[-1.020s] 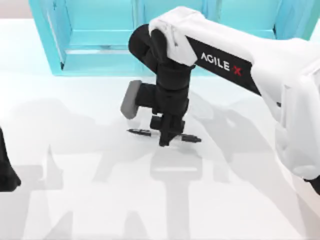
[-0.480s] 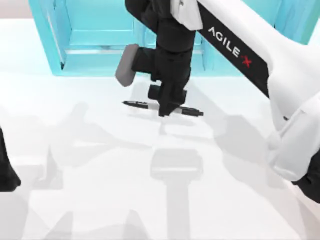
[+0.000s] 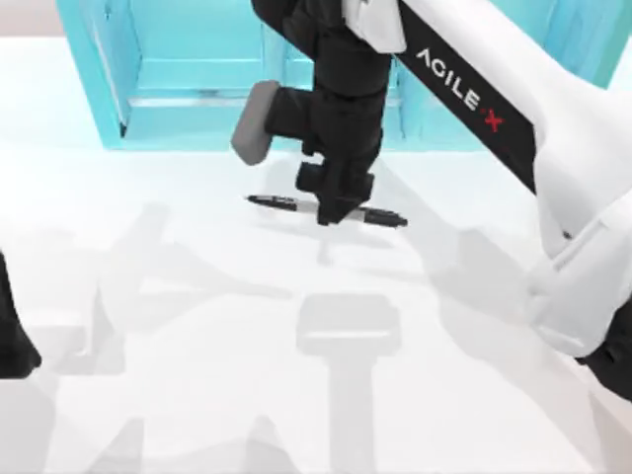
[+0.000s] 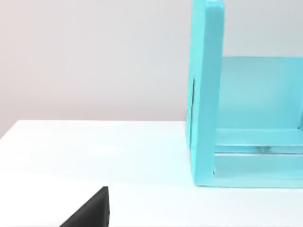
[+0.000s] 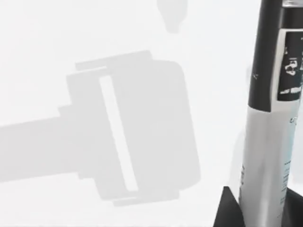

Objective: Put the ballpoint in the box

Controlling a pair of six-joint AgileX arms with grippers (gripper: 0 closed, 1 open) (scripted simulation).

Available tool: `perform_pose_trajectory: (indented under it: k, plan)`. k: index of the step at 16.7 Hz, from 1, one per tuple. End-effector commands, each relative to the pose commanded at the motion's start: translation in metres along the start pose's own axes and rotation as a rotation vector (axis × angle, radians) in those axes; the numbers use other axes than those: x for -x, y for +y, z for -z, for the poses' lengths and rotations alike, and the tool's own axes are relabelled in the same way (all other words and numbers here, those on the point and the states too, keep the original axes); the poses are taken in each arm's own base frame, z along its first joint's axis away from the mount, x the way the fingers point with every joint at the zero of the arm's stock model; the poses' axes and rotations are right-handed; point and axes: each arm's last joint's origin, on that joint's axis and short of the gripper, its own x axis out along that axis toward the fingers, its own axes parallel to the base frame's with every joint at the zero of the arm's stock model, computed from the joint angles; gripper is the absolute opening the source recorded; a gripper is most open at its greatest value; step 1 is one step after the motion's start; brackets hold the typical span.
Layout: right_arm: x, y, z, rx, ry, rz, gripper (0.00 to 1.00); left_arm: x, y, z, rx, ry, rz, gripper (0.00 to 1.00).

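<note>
Ballpoint, clamped mid-barrel in the right gripper fingers and carried level above the worktop near its far edge, may pivot or slip if the grip is off-centre.

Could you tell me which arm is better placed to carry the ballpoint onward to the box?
The right. Its gripper is shut on the ballpoint and holds it above the table, in front of the turquoise shelf unit. The left arm sits parked at the table's left edge.
</note>
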Motion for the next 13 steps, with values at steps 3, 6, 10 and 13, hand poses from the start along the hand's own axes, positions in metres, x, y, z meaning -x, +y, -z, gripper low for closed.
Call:
perform_pose_trajectory:
  k: [3, 6, 10, 13]
  plan:
    - [0.023, -0.018, 0.022, -0.139, -0.048, 0.052, 0.00, 0.000, 0.000, 0.000, 0.000, 0.000, 0.000, 1.00]
    - [0.041, -0.047, 0.061, -0.413, -0.066, 0.080, 0.00, 0.000, 0.000, 0.000, 0.000, 0.000, 0.000, 1.00]
    - [0.054, -0.080, 0.124, -0.894, -0.063, 0.084, 0.00, 0.000, 0.000, 0.000, 0.000, 0.000, 0.000, 1.00]
    - [0.053, -0.097, 0.169, -1.213, -0.025, 0.078, 0.00, 0.000, 0.000, 0.000, 0.000, 0.000, 0.000, 1.00]
